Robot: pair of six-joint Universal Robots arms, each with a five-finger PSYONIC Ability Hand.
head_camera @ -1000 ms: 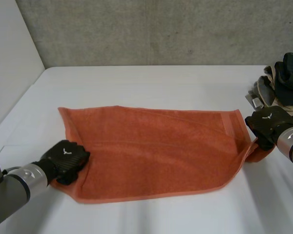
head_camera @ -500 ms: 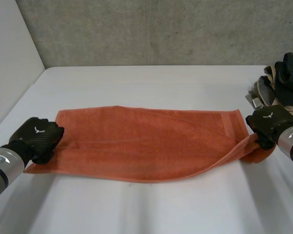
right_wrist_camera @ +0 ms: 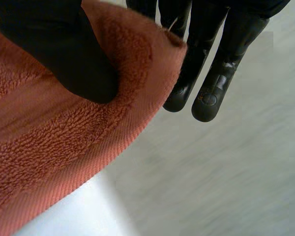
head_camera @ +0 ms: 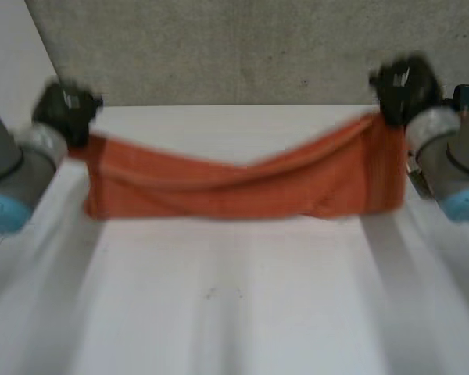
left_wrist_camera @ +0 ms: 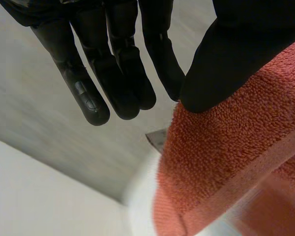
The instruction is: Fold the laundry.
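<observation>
Now I hold the orange towel (head_camera: 234, 191) off the table (head_camera: 234, 312), one top corner pinched in my left hand (head_camera: 62, 105), the other in my right hand (head_camera: 402, 82), thumb against fingers (right_wrist_camera: 211, 88). It looks soft and light, sagging between them; I judge the corners grip best.

The white counter (head_camera: 234, 312) runs back to a grey concrete wall (head_camera: 234, 47) along its far edge. A couple of tiny dark specks (head_camera: 210, 294) sit on its surface near the middle. An orange towel (head_camera: 234, 191) hangs stretched across the far part of the counter, and whether its lower hem rests on the surface or hangs just clear of it cannot be told.
</observation>
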